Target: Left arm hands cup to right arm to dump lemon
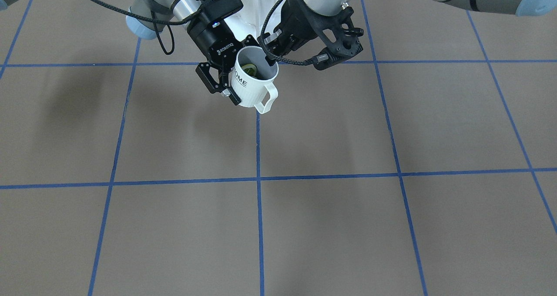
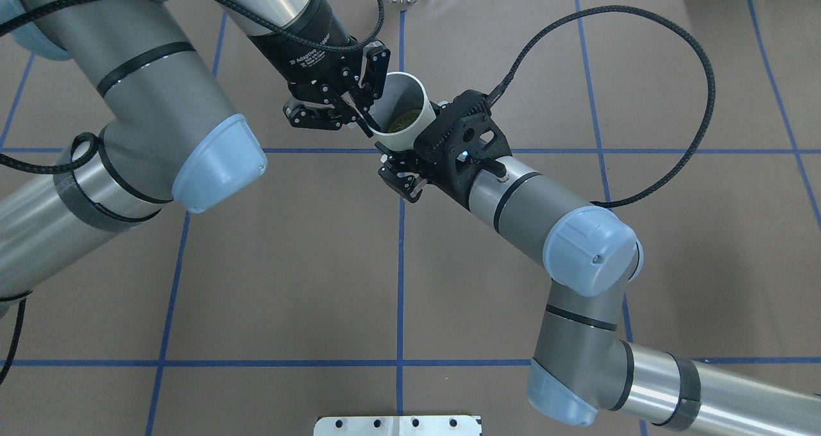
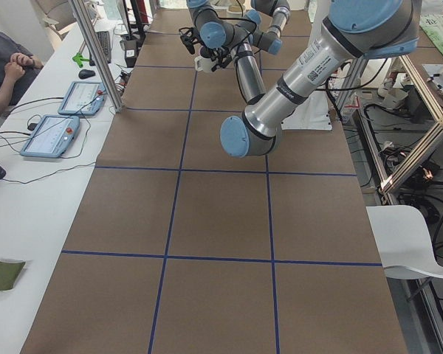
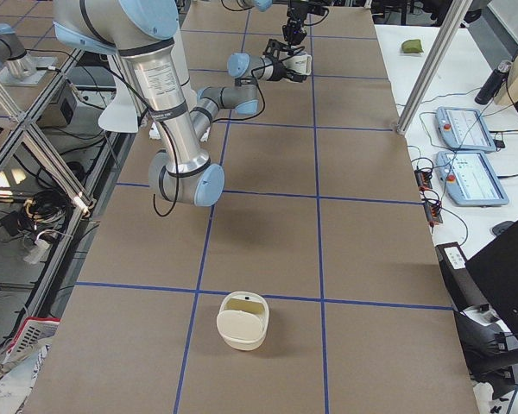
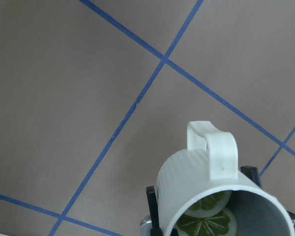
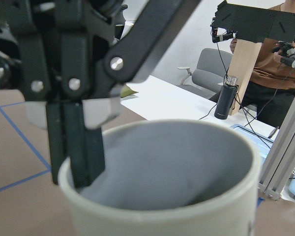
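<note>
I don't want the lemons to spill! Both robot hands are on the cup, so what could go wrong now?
1. The left gripper pinches the cup by its rim, one finger inside, while the right gripper closes around its side. If either arm moves before the left lets go, the cup could get yanked or twisted.
2. The cup hangs tilted above the table. If the left grip slips, the lemon slices could tumble out early.
</note>
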{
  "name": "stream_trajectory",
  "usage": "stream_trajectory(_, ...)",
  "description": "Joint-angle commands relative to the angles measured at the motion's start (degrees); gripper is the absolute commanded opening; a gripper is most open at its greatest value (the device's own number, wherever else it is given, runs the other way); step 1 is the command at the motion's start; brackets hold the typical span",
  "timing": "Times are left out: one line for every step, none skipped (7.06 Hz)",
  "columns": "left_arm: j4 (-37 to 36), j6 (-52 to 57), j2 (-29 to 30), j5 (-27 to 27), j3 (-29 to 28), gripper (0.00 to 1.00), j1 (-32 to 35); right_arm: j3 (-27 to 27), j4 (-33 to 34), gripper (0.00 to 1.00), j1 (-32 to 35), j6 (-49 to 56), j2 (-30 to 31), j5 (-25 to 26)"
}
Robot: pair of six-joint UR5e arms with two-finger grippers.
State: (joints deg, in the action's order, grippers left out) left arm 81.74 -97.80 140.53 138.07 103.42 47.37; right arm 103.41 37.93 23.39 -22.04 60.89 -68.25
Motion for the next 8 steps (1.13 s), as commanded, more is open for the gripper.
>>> stream_trajectory(0.3, 0.9, -0.3, -0.1, 0.0, 0.59, 0.1, 0.0, 0.1, 0.20, -0.3, 0.0, 0.5, 0.0)
stream_trajectory(0.3, 1.2, -0.3, -0.9, 0.6, 1.00, 0.3, 0.0, 0.3, 0.19, -0.3, 0.0, 0.5, 0.0)
stream_trajectory(0.3, 1.2, -0.4, -0.7, 0.6, 1.00, 1.0, -0.1, 0.5, 0.19, -0.3, 0.0, 0.7, 0.0)
stream_trajectory(0.3, 1.3, -0.3, -0.4, 0.9, 1.00, 2.5, -0.1, 0.6, 0.18, -0.3, 0.0, 1.2, -0.1)
stream_trajectory(-0.1, 3.6, -0.5, -0.3, 1.6, 1.00, 4.5, -0.1, 0.6, 0.16, -0.2, 0.0, 1.4, -0.2)
stream_trajectory(-0.3, 7.5, -2.3, -0.2, 1.9, 1.00, 5.9, -0.1, 0.7, 0.15, -0.2, -0.1, 2.2, -0.3)
stream_trajectory(-0.4, 14.2, -5.9, -0.2, 2.2, 1.00, 7.2, -0.1, 1.1, 0.15, 0.2, -0.6, 2.8, -0.3)
stream_trajectory(-0.4, 21.3, -12.2, -0.2, 4.5, 1.00, 8.8, -0.1, 1.8, 0.14, 0.6, -2.1, 3.2, -0.1)
